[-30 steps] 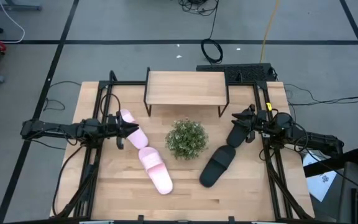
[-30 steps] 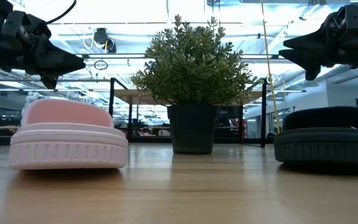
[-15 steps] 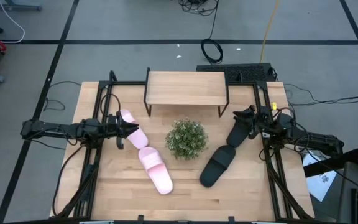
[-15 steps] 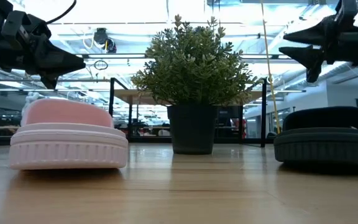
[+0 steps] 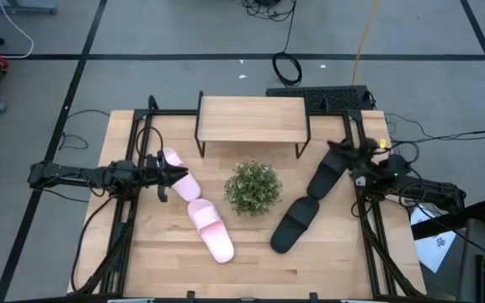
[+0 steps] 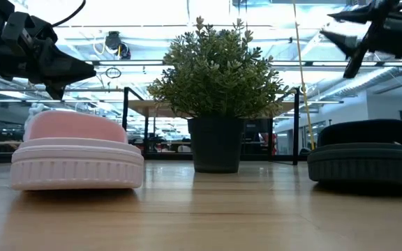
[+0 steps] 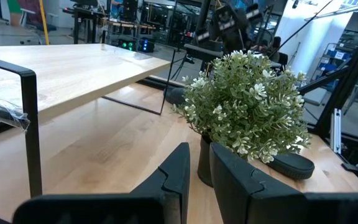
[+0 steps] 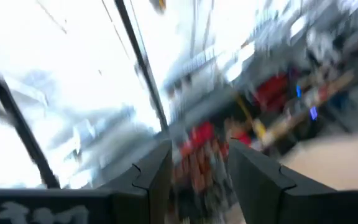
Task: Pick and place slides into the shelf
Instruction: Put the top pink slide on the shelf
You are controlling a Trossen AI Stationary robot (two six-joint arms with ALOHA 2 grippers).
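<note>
Two pale pink slides lie sole-down on the table, one point(image 5: 178, 172) under my left gripper and one point(image 5: 211, 230) nearer the front edge. Two black slides lie at the right, one point(image 5: 322, 179) just below my right gripper and one point(image 5: 295, 224) nearer. The shelf point(image 5: 251, 119) stands on its black legs at the far side. My left gripper point(image 5: 173, 174) hovers slightly open above the far pink slide. My right gripper point(image 5: 333, 148) is open and raised, above the far end of the black slide, touching nothing.
A potted green plant point(image 5: 253, 187) stands mid-table between the pink and black slides, in front of the shelf. Black metal rails point(image 5: 367, 227) run along both sides of the table. There is bare wood near the front edge point(image 5: 251, 273).
My right gripper has risen from beside the far black slide, moved toward the table's far right and tipped its fingers upward; its wrist view is now blurred. The slides lie where they were. The left arm has kept still.
</note>
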